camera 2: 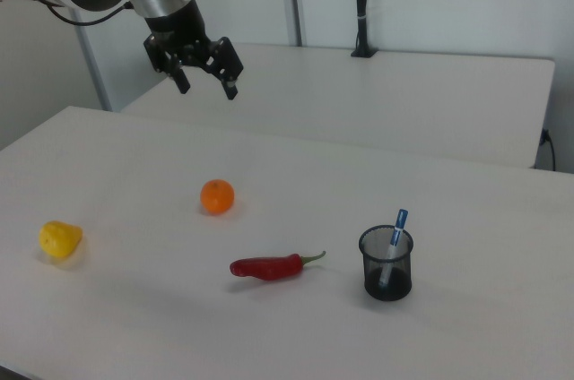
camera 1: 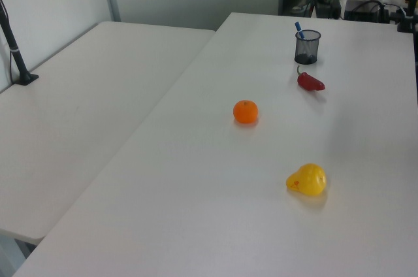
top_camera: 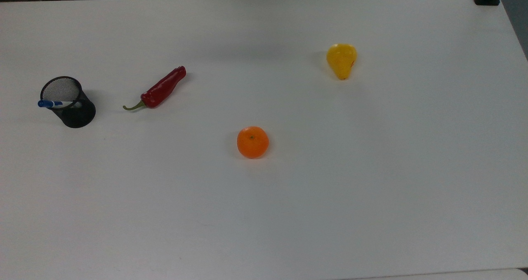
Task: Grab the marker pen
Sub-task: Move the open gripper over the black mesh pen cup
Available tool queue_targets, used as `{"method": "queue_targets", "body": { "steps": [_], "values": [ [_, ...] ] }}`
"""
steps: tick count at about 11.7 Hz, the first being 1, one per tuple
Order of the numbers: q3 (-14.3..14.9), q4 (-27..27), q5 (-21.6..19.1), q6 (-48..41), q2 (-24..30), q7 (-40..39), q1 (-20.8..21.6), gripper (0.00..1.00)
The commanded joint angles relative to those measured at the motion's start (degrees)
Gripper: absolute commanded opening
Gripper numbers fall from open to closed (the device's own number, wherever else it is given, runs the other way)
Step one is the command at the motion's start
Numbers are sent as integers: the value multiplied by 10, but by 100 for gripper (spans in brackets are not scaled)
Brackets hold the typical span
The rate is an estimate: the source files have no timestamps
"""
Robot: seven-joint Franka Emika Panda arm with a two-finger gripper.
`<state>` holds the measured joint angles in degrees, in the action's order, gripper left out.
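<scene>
1 marker pen (camera 2: 395, 235) in cup, well apart from raised gripper (camera 2: 206, 87), fingers spread.

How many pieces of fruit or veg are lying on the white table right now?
3. In the top view, the red chilli lies toward the left beside the mesh cup, the orange sits near the middle, and the yellow pear lies toward the upper right. Nothing looks hidden.

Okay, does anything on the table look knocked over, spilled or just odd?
Nothing stands out. The marker pen leans inside the upright mesh pen cup; the red chilli, orange and yellow pear lie apart on the table. The gripper hangs open above.
</scene>
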<state>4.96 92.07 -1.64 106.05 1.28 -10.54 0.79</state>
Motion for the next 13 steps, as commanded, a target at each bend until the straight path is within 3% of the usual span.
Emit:
{"method": "queue_targets", "body": {
  "steps": [1,7,9,13],
  "values": [
    [34,15,4,93,2,-6,-4,100],
    [87,48,-1,222,-26,-4,-11,98],
    [104,51,-1,268,-52,-4,-15,87],
    [109,68,-2,352,-91,-8,-32,71]
  ]
}}
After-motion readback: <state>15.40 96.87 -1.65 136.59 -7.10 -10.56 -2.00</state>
